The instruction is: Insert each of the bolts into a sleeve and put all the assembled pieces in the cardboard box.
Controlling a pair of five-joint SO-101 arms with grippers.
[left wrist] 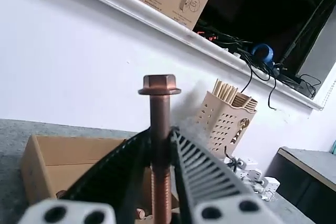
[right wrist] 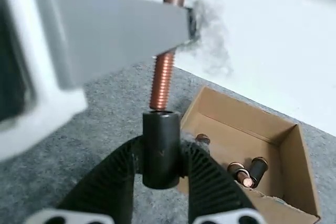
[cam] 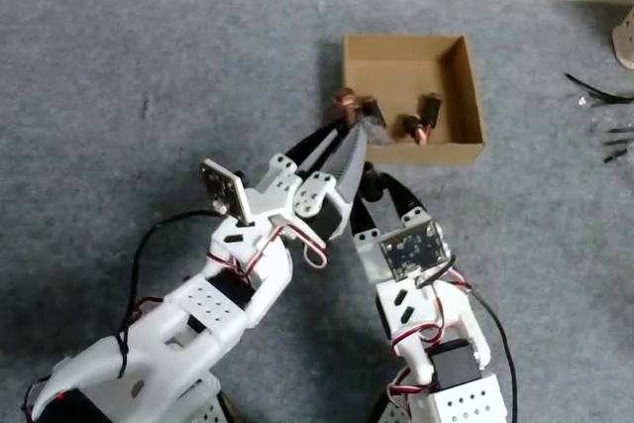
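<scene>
My left gripper (left wrist: 160, 153) is shut on a copper bolt (left wrist: 159, 129), held upright with its hex head on top. In the high view this gripper (cam: 349, 136) is raised beside the near left corner of the cardboard box (cam: 461, 71). My right gripper (right wrist: 160, 163) is shut on a black sleeve (right wrist: 160, 148), directly below the bolt (right wrist: 163, 85). The bolt's threaded tip sits at the sleeve's open mouth. Three assembled pieces (cam: 421, 121) lie inside the box (right wrist: 286, 153), also seen as the pieces (right wrist: 247, 171) in the right wrist view.
Grey carpet covers the table. Black cable ties (cam: 604, 116) lie at the right edge. A beige perforated holder (left wrist: 226, 119) stands against the white wall beyond the box (left wrist: 37, 166).
</scene>
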